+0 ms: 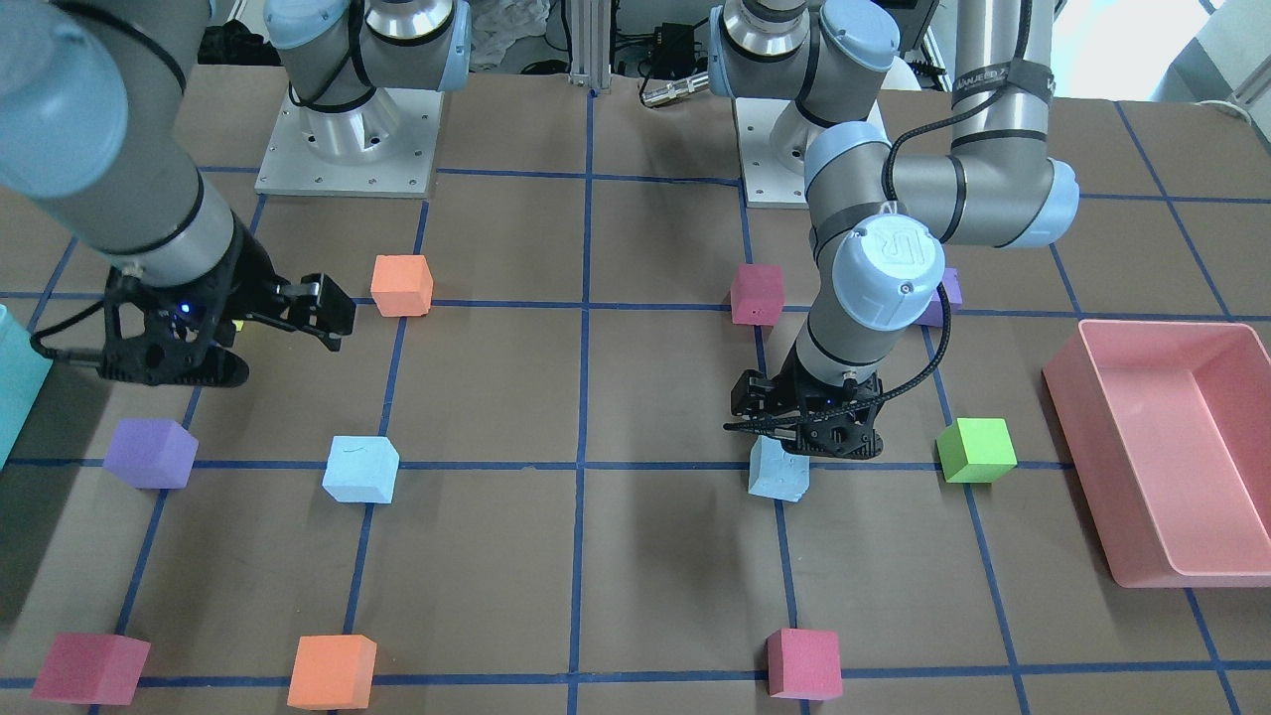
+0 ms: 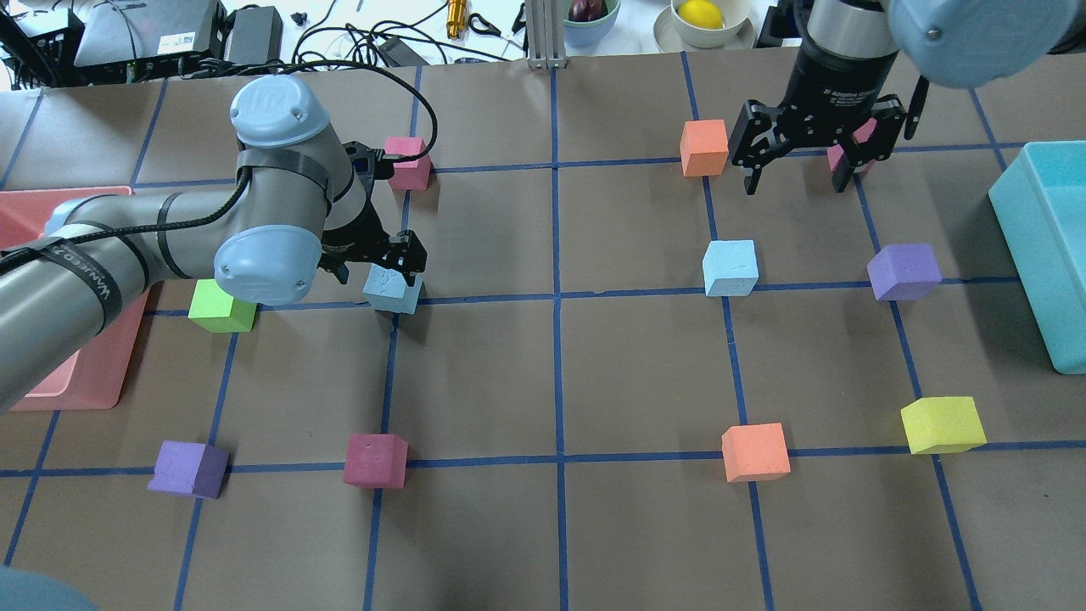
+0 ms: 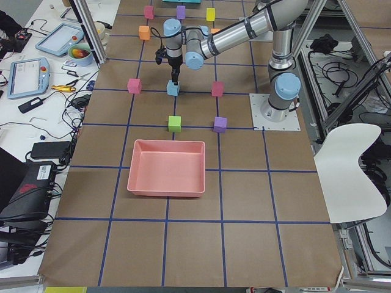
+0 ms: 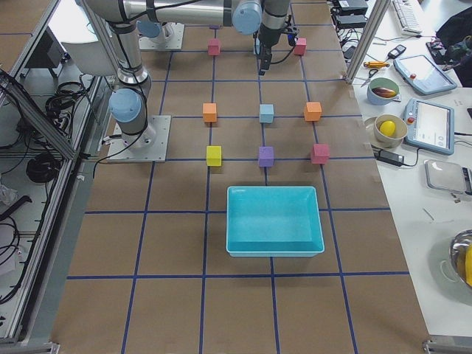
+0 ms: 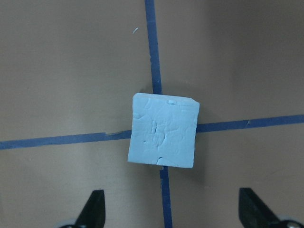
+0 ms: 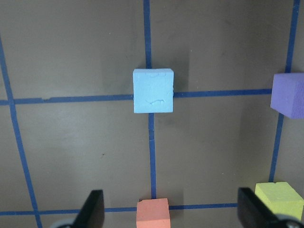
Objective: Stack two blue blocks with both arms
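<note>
One pale sky-blue foam cube (image 2: 392, 290) sits on a blue tape crossing (image 5: 153, 57) just under the left black two-finger gripper (image 5: 172, 203). The gripper's fingers are spread wide and clear of the cube. The second sky-blue foam cube (image 2: 730, 267) lies apart from the right gripper (image 2: 796, 180), and that gripper's fingers are also spread.

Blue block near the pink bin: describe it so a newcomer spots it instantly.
In the overhead view, find the pink bin at the table's left end. Beside it sits a green cube, and the next cube along the same tape line is the blue block. Unlike the other blue block, which has nothing over it, this one lies just below the open left end effector.
</note>
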